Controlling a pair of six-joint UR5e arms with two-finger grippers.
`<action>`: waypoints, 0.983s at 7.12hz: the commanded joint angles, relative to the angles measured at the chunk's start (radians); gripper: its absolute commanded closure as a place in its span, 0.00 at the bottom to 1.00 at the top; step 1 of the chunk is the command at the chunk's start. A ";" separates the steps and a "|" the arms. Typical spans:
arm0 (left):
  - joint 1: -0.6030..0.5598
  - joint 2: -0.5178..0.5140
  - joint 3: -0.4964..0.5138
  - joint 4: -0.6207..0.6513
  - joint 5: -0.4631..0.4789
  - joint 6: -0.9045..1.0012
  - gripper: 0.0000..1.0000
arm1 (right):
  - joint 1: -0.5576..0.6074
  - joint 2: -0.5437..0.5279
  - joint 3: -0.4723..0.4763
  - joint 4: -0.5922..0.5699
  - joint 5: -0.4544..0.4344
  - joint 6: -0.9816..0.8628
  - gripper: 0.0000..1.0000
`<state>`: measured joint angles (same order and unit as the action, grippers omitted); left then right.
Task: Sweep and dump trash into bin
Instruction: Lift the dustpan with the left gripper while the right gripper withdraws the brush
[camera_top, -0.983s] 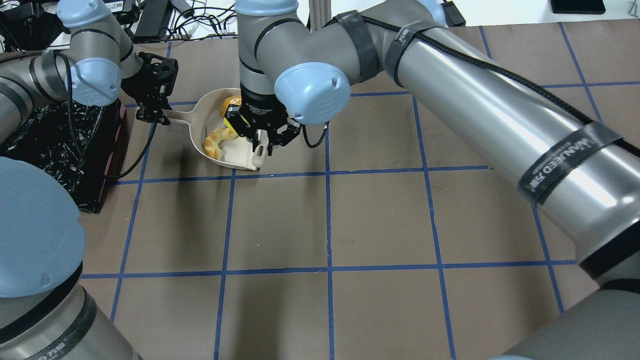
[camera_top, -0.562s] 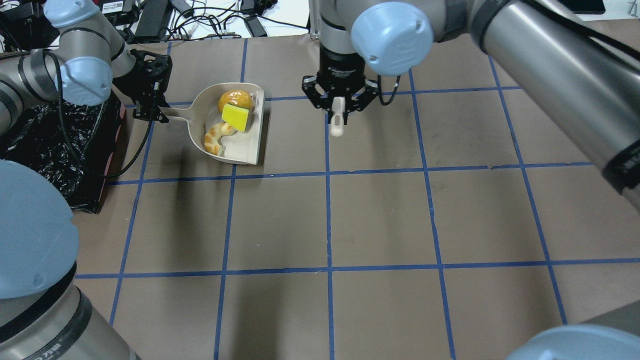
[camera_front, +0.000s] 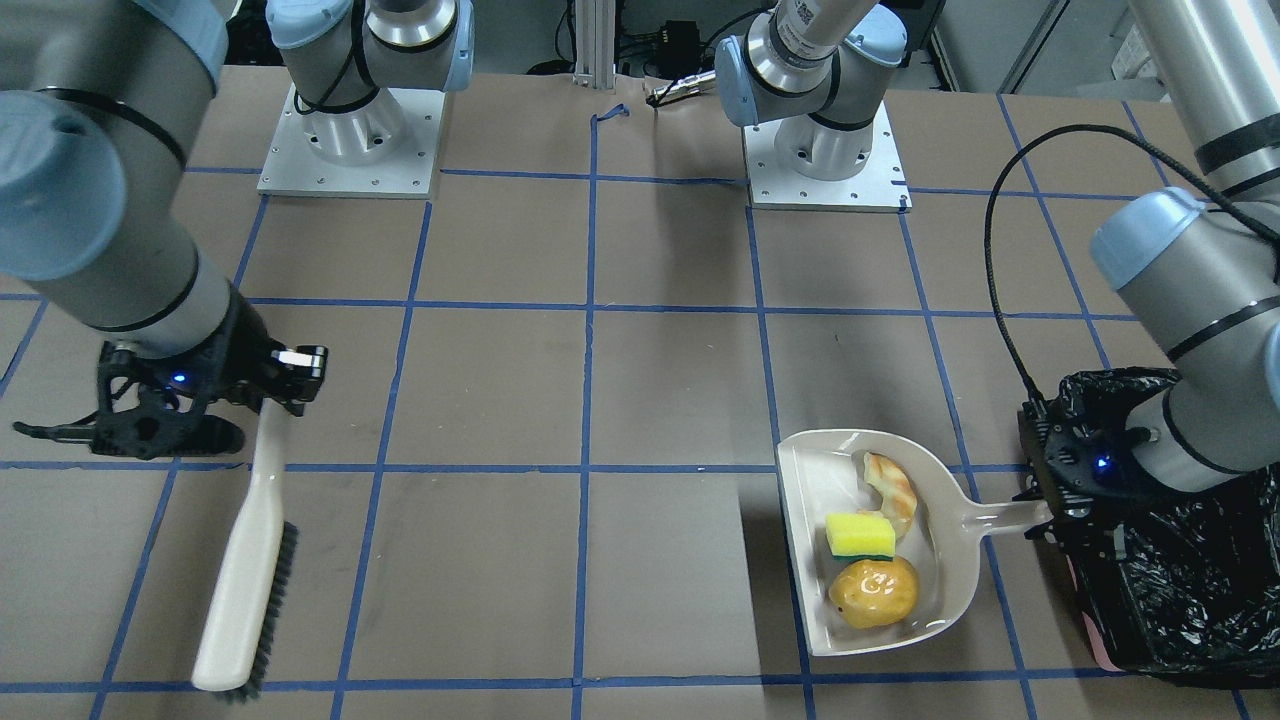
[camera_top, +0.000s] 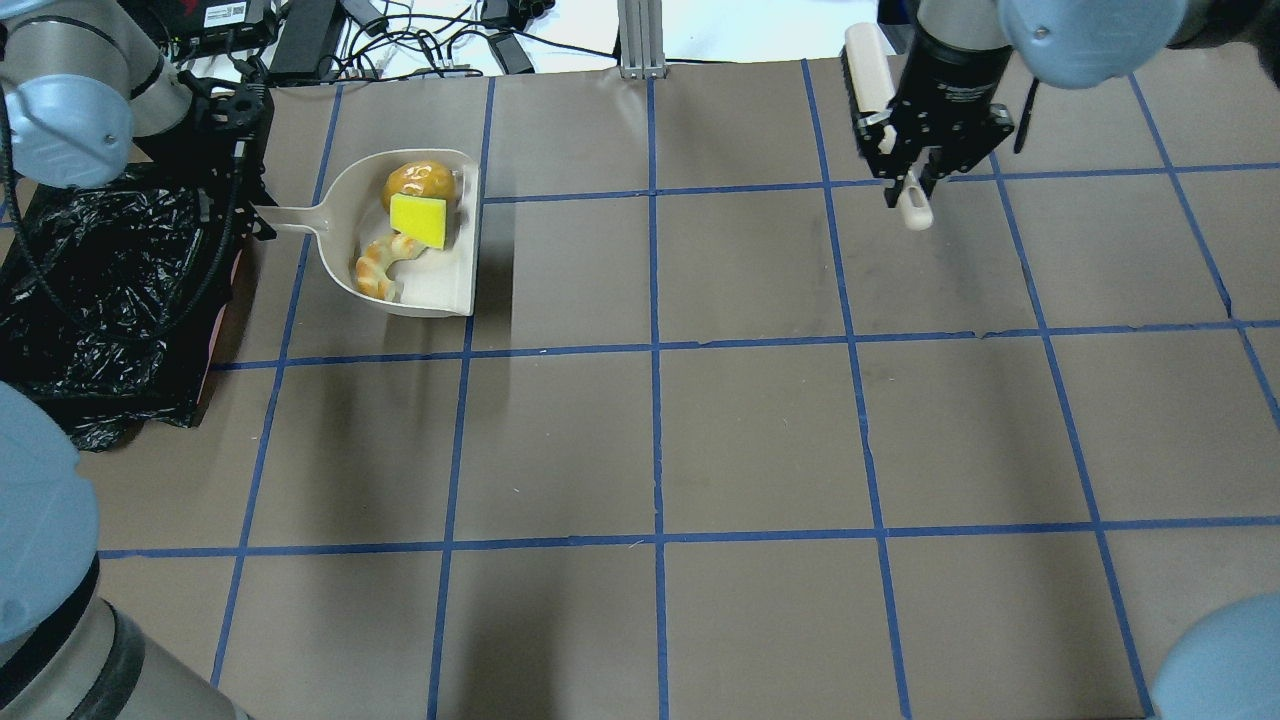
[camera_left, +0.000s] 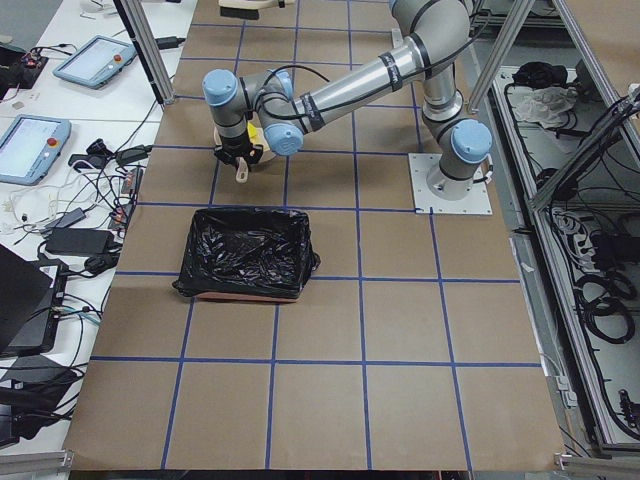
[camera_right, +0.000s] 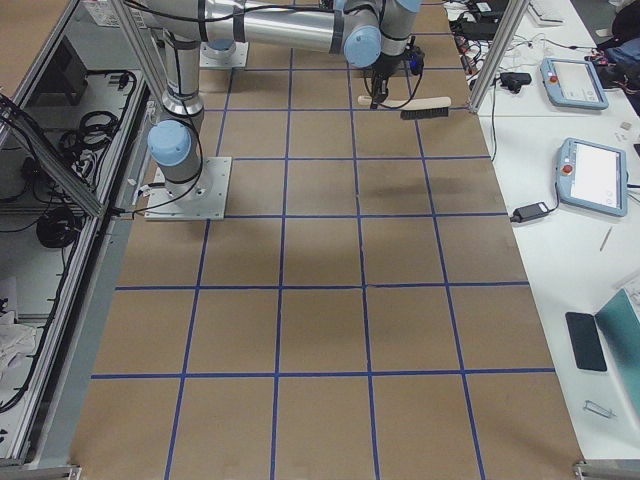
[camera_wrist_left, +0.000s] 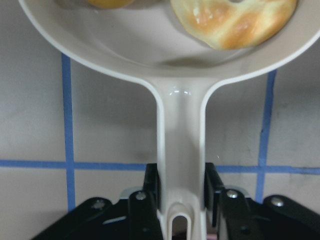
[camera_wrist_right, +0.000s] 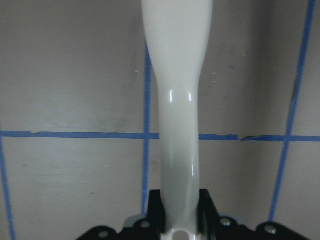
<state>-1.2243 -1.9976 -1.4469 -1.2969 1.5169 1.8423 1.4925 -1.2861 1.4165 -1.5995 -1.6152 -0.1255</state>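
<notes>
The beige dustpan (camera_top: 440, 290) holds all three trash pieces: the golden-brown potato lump (camera_top: 418, 180), the yellow-green sponge wedge (camera_top: 419, 220) and the curved, browned piece of bread. My left gripper (camera_top: 262, 215) is shut on the dustpan's handle (camera_wrist_left: 180, 150), right beside the black-bagged bin (camera_top: 100, 290). My right gripper (camera_top: 915, 180) is shut on the handle of a beige brush (camera_front: 245, 570), far from the dustpan on the table's other side. The front-facing view shows the dustpan (camera_front: 810, 480) next to the bin (camera_front: 1190, 590).
The brown table is marked with a blue tape grid (camera_top: 655, 345). Cables and devices (camera_top: 400, 35) lie beyond its far edge. The two arm bases (camera_front: 350, 140) stand at the robot's side of the table.
My right gripper has carried the brush away from the dustpan, far to the right. My left gripper has drawn the dustpan with the trash leftward, closer to the bin.
</notes>
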 joint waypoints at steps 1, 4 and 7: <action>0.090 0.065 0.017 -0.077 0.011 0.014 1.00 | -0.136 -0.007 0.015 0.000 -0.049 -0.173 1.00; 0.227 0.062 0.089 -0.158 0.006 0.075 1.00 | -0.164 -0.002 0.076 -0.019 -0.049 -0.213 1.00; 0.351 0.046 0.151 -0.206 0.029 0.219 1.00 | -0.196 -0.002 0.174 -0.118 -0.049 -0.250 1.00</action>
<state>-0.9309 -1.9432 -1.3166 -1.4930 1.5356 1.9987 1.3131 -1.2892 1.5506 -1.6804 -1.6643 -0.3548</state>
